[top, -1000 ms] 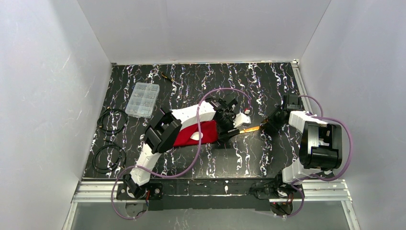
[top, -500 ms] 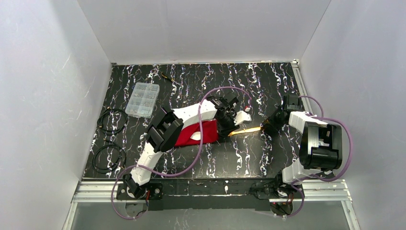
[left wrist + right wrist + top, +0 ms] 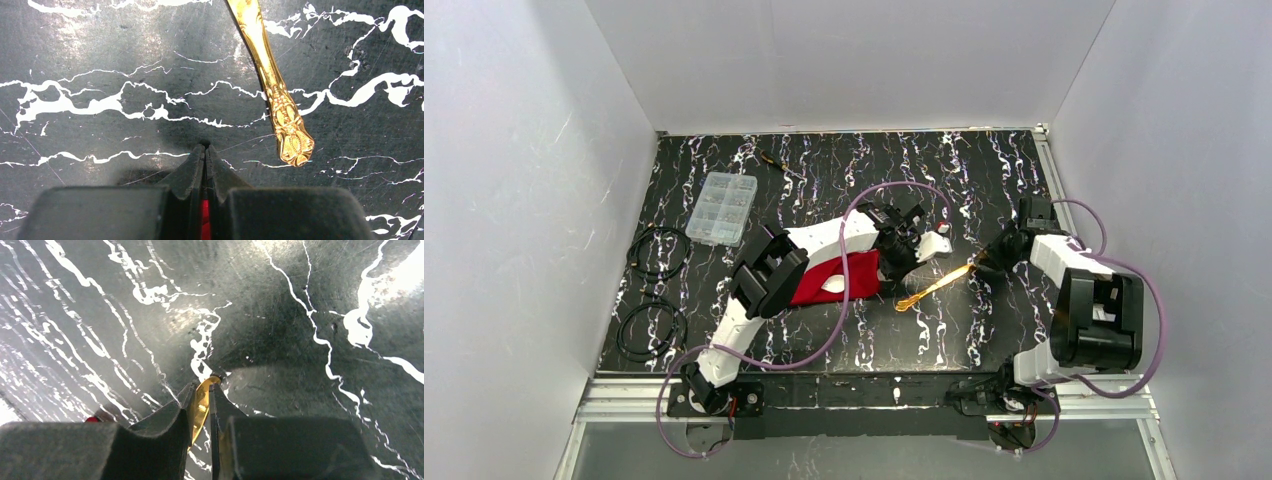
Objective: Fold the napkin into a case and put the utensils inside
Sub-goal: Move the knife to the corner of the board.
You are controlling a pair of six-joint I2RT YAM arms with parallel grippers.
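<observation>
The left gripper [image 3: 894, 262] is fully closed. In the left wrist view its two black fingers meet at their tips [image 3: 204, 150], and a thin strip of red cloth shows between them further back, but the closed fingertips hold nothing. The napkin [image 3: 809, 290] lies folded near the middle of the black, white-veined table [image 3: 984, 170], mostly under the left arm. A small white oval [image 3: 832, 285] rests on the cloth; it may be the bowl of the white spoon, but it is too small to tell.

The right gripper [image 3: 992, 258] is narrowly open and clamped on one end of the gold utensil [image 3: 939, 283]. The right wrist view shows that gold end [image 3: 201, 405] held between the two fingers [image 3: 202, 390]. The utensil slants from this gripper towards the near left, and its free end stops just beside the napkin's right edge. The left wrist view shows this free end is a handle [image 3: 272, 85] with raised ornament, lying just beside the closed fingertips without touching them. Whether it rests on the table cannot be told.

A clear plastic compartment box [image 3: 720, 208] sits at the far left, with two black cable coils [image 3: 660, 250] nearer along the left edge. A thin black-and-yellow tool [image 3: 776, 162] lies by the far wall.
</observation>
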